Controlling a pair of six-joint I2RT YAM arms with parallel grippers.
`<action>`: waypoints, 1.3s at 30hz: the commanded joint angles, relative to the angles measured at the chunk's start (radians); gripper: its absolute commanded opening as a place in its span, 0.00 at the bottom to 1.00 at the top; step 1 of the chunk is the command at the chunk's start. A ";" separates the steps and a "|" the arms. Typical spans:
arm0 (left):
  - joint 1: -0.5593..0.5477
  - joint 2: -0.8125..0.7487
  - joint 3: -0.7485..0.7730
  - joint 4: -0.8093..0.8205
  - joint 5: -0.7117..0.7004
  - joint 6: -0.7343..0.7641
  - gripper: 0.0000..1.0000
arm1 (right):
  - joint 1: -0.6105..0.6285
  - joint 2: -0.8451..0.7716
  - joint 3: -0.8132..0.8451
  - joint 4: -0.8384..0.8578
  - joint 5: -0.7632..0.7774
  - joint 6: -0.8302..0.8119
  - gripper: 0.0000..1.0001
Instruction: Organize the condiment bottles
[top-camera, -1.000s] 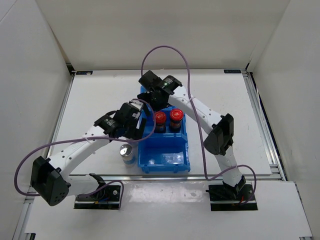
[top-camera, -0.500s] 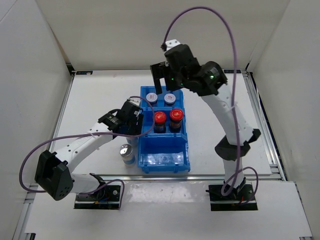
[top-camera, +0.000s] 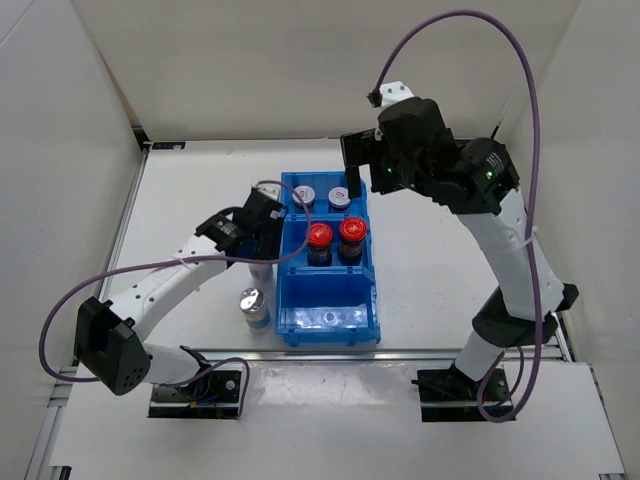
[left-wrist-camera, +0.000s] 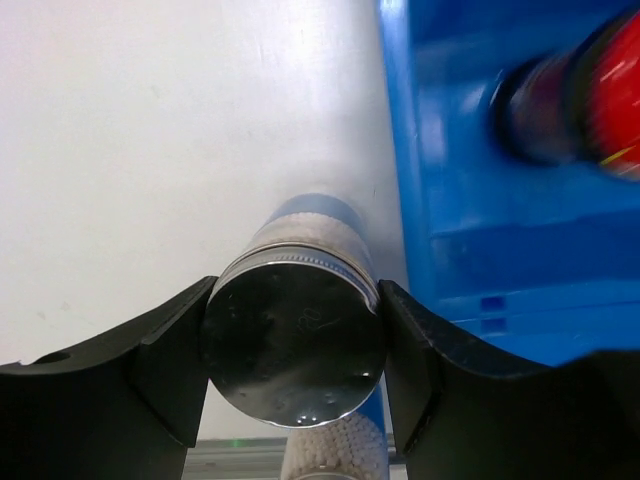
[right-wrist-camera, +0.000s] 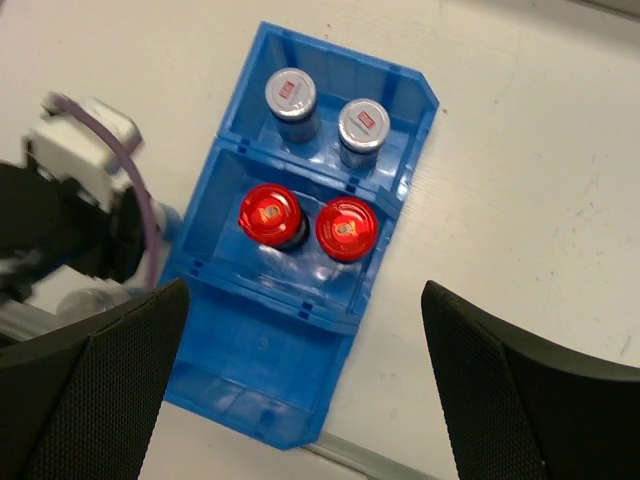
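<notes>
Silver-capped bottle (left-wrist-camera: 295, 345) stands upright, clamped between the closed fingers of the left gripper (top-camera: 262, 222) at the 9 o'clock side of the blue bin (top-camera: 375, 300), with a second silver-capped bottle (top-camera: 253, 303) on the table at 7 o'clock. Within the last second the right gripper (top-camera: 357, 163) has risen and swung to 1 o'clock, spread wide and empty, uncovering two grey-lidded bottles (right-wrist-camera: 290, 95) in the 12 o'clock compartment behind the red-capped pair (right-wrist-camera: 272, 215). Four look sorted, so the bare 6 o'clock compartment probably awaits the silver pair.

A blue three-compartment bin (top-camera: 330, 318) sits on a white table (top-camera: 190, 190) between white walls.
</notes>
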 joint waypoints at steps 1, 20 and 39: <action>0.003 -0.034 0.244 0.002 -0.085 0.059 0.11 | 0.005 -0.125 -0.089 -0.251 0.065 0.031 1.00; -0.305 -0.042 0.455 0.095 0.502 0.310 0.11 | -0.080 -0.383 -0.525 -0.145 0.171 0.141 1.00; -0.571 0.190 0.183 0.320 0.135 0.230 0.11 | -0.099 -0.450 -0.535 -0.224 0.170 0.179 1.00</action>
